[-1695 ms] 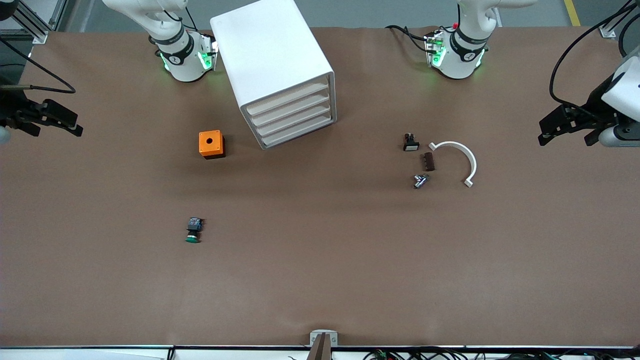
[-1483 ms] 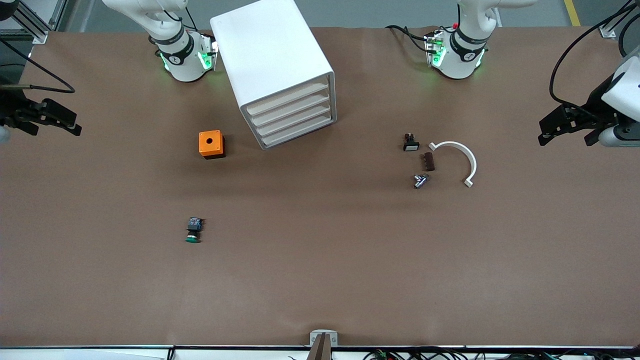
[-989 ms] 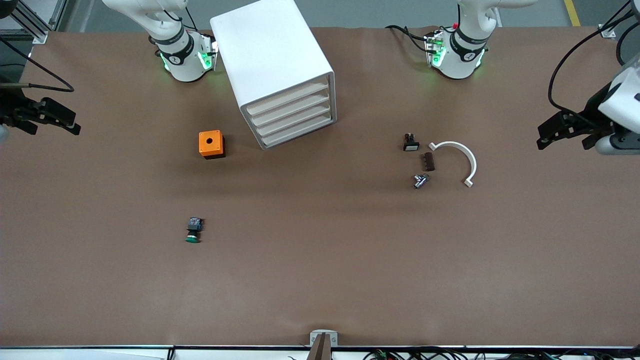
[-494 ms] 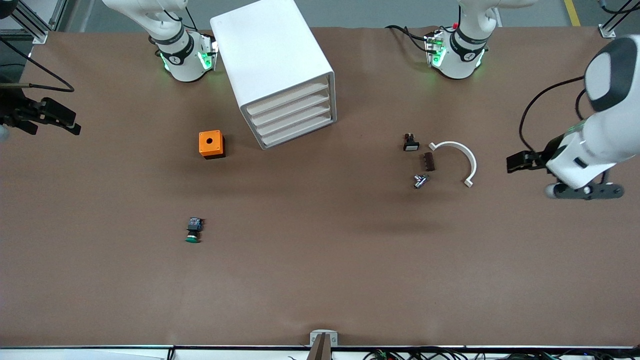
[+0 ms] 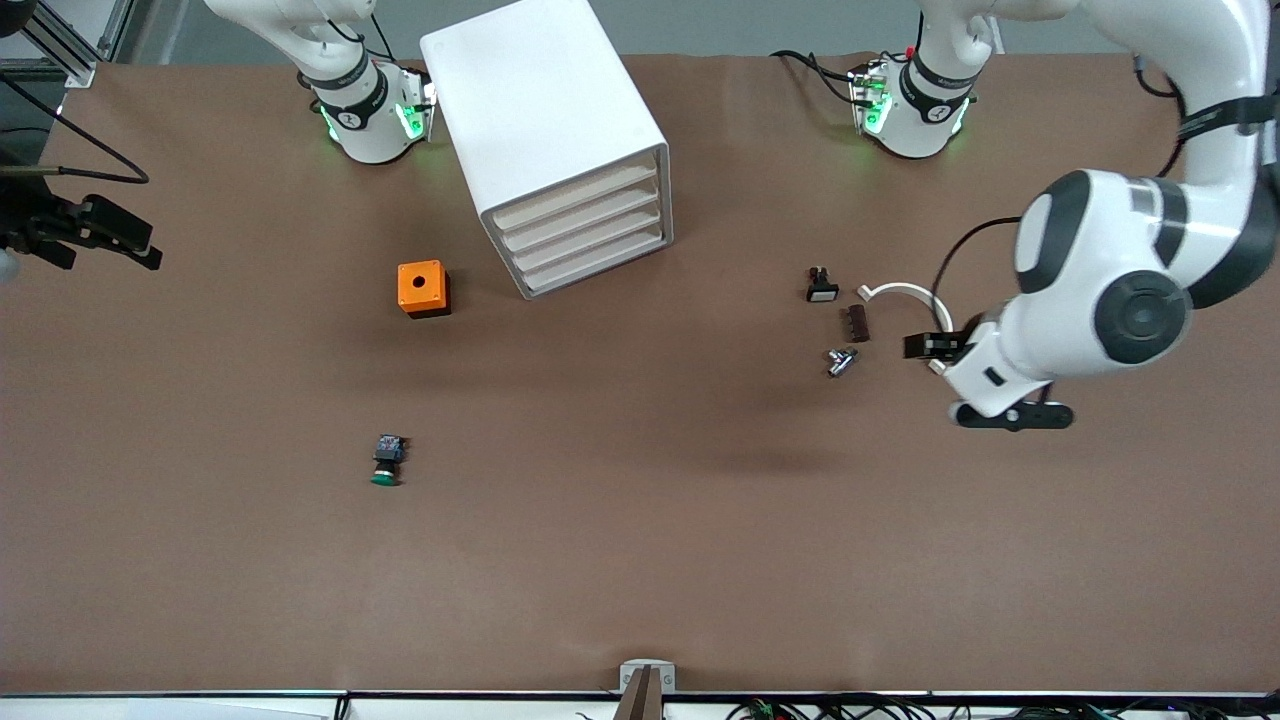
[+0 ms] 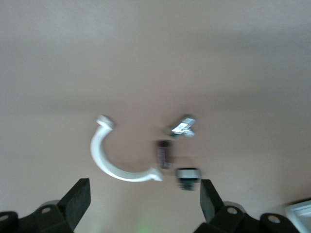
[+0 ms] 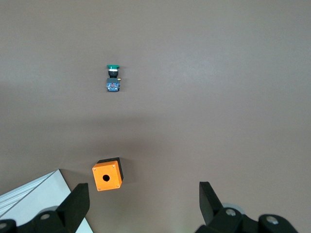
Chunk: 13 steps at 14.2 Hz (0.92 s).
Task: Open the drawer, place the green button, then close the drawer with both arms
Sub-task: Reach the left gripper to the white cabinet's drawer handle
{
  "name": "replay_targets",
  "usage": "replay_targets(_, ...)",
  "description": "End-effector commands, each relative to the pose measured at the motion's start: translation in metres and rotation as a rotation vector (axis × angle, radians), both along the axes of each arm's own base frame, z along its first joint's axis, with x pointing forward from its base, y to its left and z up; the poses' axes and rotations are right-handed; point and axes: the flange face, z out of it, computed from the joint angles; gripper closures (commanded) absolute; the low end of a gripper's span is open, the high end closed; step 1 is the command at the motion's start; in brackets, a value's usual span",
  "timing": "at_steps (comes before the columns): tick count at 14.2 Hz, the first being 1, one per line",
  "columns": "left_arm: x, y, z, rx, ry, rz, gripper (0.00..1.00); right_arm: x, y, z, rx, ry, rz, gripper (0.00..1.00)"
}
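- The white cabinet (image 5: pixel 555 135) stands on the brown desk (image 5: pixel 640 560) between the two arm bases, and I use it as my landmark. All four of its drawers look shut; the drawer (image 5: pixel 585 222) to be opened is not yet pulled.
- The button (image 5: pixel 386 460), green cap and dark body, lies on the desk well apart from the cabinet, nearer the front camera and toward the right arm's end. Nothing touches it.
- An orange cube (image 5: pixel 423 288) with a hole sits just beside the cabinet, between the cabinet and the button.
- Toward the left arm's end, well away from the cabinet, lies a small cluster: a white curved piece (image 6: pixel 116 155), a black piece with a white face (image 5: pixel 821 287), a dark block (image 5: pixel 857 323) and a small metal part (image 5: pixel 841 361).
- The left gripper (image 6: pixel 141 201) hangs over that cluster, its fingers spread wide with nothing between them.
- The right gripper (image 7: pixel 141 201) waits at the desk's edge at the right arm's end, high over the desk, fingers likewise wide apart and empty.
- My reading: the task is at its very start, the opening step. Next, the left gripper needs to travel on to the cabinet's front and catch a drawer edge, while the right arm goes for the button.
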Motion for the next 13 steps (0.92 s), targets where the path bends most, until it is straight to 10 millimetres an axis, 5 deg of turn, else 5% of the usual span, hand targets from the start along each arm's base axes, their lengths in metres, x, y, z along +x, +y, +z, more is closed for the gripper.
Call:
replay_targets(1, -0.002, -0.062, -0.016, -0.039, 0.094, 0.204, 0.00, -0.011, -0.001, 0.003, 0.002, -0.011, -0.001, 0.00)
replay_targets(7, -0.020, -0.186, -0.086, -0.003, 0.382, 0.703, 0.01, -0.010, -0.001, 0.004, 0.003, -0.019, -0.002, 0.00)
replay_targets(13, -0.034, -0.254, -0.152, 0.162, 0.668, 1.136, 0.01, -0.010, -0.002, 0.004, 0.008, -0.023, -0.024, 0.00)
